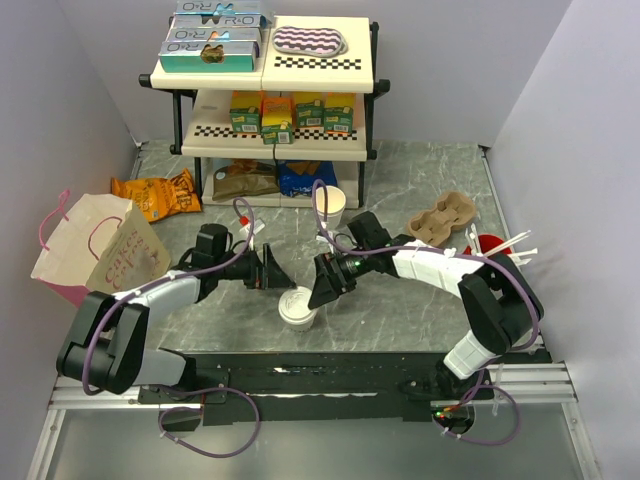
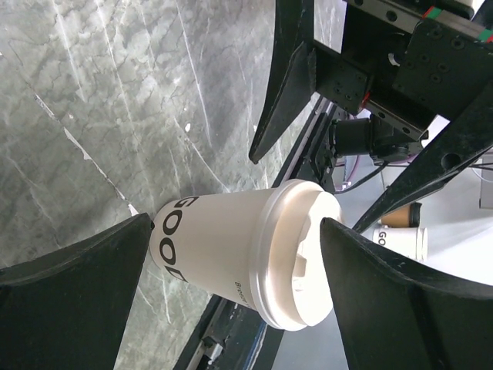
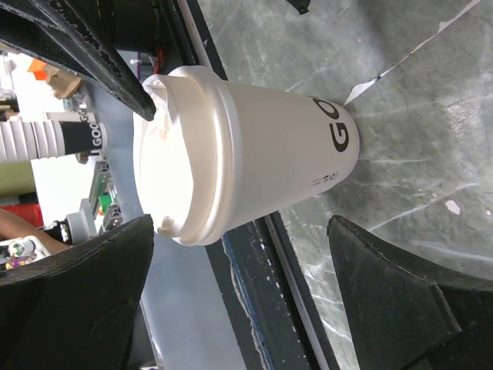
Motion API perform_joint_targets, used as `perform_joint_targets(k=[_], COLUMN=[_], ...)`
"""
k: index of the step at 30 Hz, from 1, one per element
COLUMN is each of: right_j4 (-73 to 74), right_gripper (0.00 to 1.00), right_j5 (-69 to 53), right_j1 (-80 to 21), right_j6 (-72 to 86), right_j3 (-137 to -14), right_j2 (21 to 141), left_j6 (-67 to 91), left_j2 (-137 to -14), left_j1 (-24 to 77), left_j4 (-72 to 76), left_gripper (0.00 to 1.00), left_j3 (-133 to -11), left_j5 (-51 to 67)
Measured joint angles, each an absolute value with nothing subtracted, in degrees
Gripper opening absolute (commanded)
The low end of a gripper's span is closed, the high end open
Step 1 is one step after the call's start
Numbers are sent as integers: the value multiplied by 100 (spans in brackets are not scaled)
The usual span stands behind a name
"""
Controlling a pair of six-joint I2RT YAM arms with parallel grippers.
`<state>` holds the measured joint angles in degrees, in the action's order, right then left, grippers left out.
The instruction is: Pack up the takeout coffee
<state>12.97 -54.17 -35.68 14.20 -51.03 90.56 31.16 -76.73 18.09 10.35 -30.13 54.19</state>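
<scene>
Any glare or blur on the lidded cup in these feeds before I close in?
Right wrist: the lid of the takeout coffee is blown out to near-white, detail lost, though the wall lettering is sharp. Left wrist: cup evenly lit, lettering crisp, the fingers dark and featureless. Top external: soft even light, no glare on the cup.

Matt cream paper takeout coffee (image 2: 216, 247) with smooth white plastic lid (image 2: 296, 258), smooth grey marbled table (image 2: 92, 116)
</scene>
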Motion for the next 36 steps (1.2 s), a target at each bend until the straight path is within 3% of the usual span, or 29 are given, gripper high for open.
perform_joint_targets(k=[36], right_j4=[530], right_gripper=[100], right_j5=[-5561], right_j1=[-3997], right_j6=[1538], right_j3=[-5006], right_j2=[9489], left_j6=[3208], left_j2=[-8145], left_j1=[1780], left_j4=[1302], left_gripper=[99], left_j3=[-2867], left_j5=[5651])
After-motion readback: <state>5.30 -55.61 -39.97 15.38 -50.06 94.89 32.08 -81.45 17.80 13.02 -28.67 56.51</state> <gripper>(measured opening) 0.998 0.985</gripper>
